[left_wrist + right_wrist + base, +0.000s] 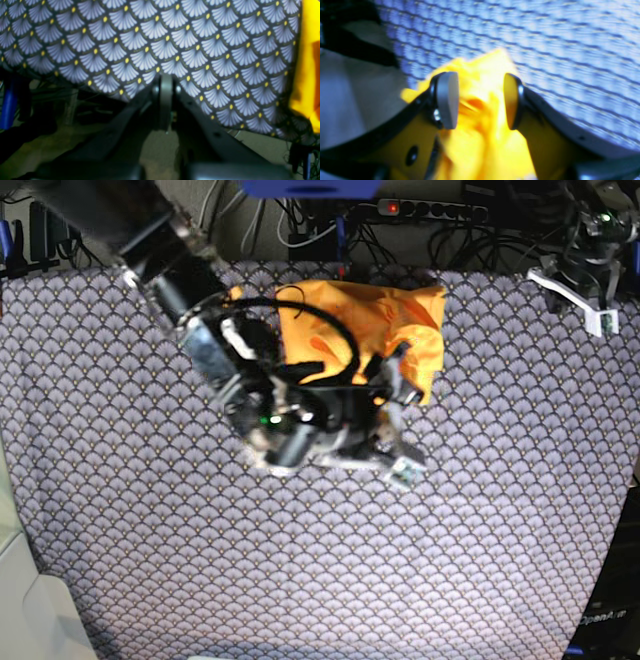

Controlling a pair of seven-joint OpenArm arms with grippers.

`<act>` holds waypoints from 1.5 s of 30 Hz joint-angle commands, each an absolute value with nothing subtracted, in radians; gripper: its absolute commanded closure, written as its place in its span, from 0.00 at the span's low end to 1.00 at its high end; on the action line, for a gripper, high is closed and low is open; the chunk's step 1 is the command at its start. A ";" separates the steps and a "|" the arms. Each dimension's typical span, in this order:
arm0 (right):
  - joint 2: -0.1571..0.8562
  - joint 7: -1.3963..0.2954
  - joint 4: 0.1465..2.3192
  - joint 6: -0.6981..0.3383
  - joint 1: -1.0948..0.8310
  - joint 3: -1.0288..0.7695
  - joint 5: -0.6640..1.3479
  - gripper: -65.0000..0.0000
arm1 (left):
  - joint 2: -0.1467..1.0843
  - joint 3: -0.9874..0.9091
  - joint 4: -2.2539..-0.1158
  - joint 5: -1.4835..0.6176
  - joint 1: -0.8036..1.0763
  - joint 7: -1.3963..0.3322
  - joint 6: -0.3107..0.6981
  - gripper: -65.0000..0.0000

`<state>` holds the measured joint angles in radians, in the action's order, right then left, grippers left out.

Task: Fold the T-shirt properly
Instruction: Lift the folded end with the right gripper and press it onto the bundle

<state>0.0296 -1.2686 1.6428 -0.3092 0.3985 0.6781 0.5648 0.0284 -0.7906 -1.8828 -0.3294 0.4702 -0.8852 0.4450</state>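
The orange-yellow T-shirt [350,320] lies bunched and creased, partly doubled over into a rough rectangle, near the middle of the desk's far edge.

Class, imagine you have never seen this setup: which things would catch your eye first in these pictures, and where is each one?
First comes the orange-yellow T-shirt, bunched near the far middle of the table, bright against the grey fan-patterned cloth that covers it. Next is the right gripper, open, with T-shirt fabric between its fingers. The left gripper sits apart at the cloth's edge, its fingers together.
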 commanded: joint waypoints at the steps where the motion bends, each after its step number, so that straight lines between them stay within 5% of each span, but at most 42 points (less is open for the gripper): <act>1: 0.053 -1.262 1.664 -0.306 0.420 0.674 0.578 0.63 | 0.036 -0.796 -1.896 -0.338 0.472 -0.868 0.447 1.00; 10: 0.203 -1.236 1.666 -0.306 0.375 0.671 0.578 1.00 | 0.036 -0.786 -1.879 -0.348 0.461 -0.868 0.449 1.00; 19: 0.254 -1.152 1.727 -0.306 0.225 0.673 0.578 1.00 | 0.036 -0.785 -1.870 -0.341 0.418 -0.875 0.449 1.00; 32: 0.154 -1.198 1.879 -0.306 0.110 0.679 0.579 1.00 | 0.030 -0.717 -1.879 -0.346 0.415 -0.878 0.449 1.00; 45: 0.171 -1.201 1.956 -0.306 0.117 0.674 0.581 1.00 | 0.028 -0.716 -1.880 -0.383 0.377 -0.877 0.449 1.00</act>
<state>0.1745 -1.2182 1.9377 -0.3092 0.1017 0.6788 0.5659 0.0193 -0.7124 -1.8587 -0.3622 0.3805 -0.9005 0.4454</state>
